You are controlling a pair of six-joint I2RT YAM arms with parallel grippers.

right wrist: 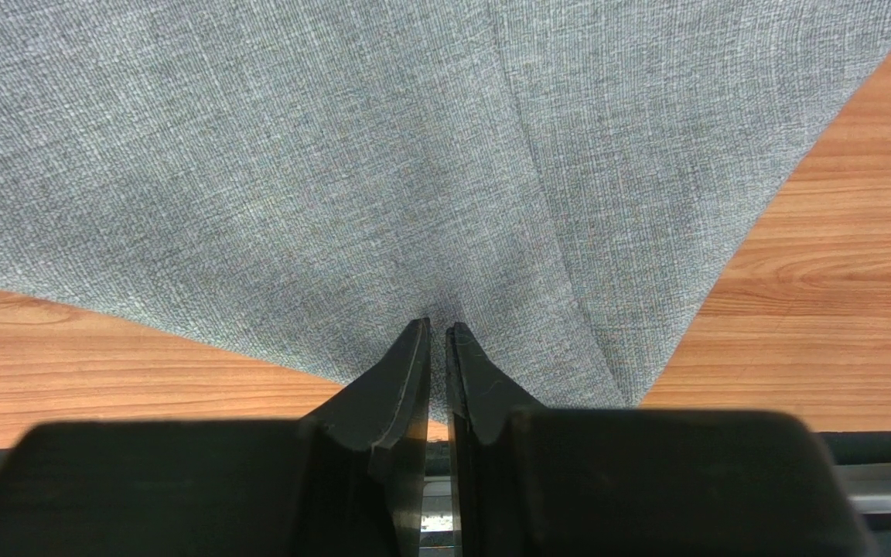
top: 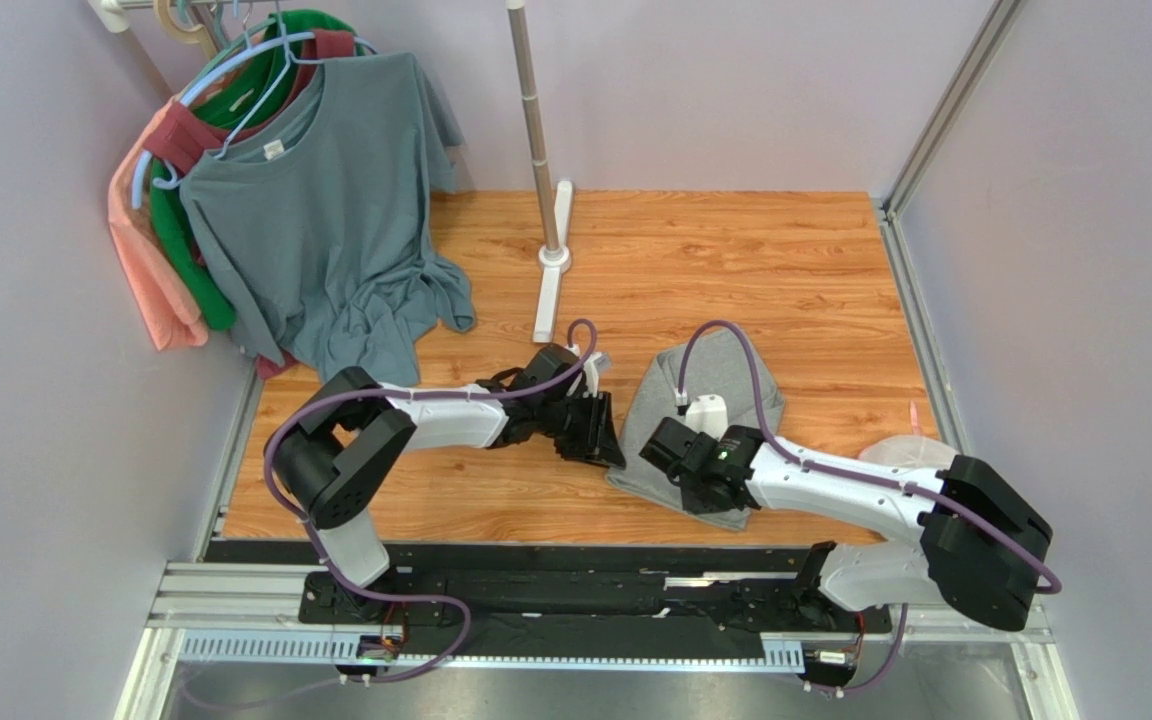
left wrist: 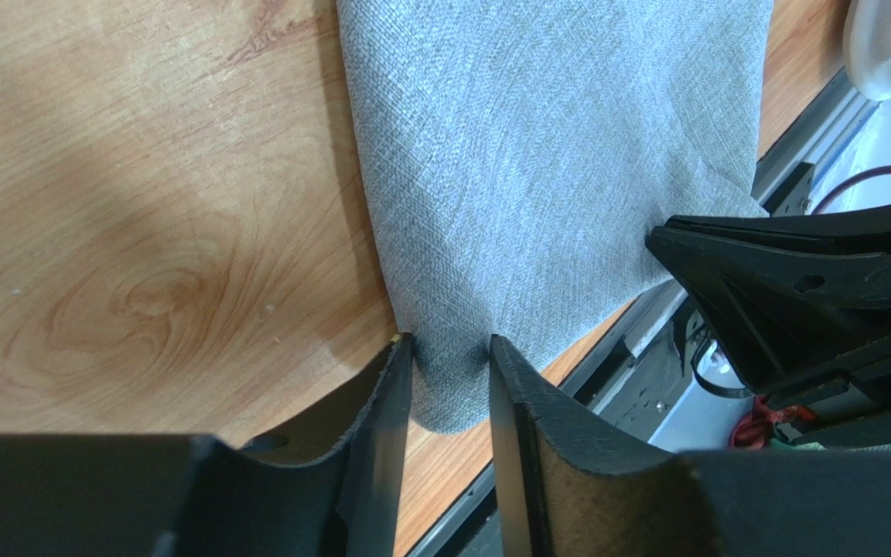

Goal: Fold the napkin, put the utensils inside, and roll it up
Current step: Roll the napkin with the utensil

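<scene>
Grey napkin pinched by right tool, left tool straddling its corner

Wooden tabletop with orange-brown grain, boxed in by pale lilac walls on three sides. Metal pole stands on a white base at the back of the tabletop. Left of the pole, shirts on hangers: blue-grey, green, red, pink. Aluminium rail runs along the tabletop's near edge. Even, soft light.
</scene>
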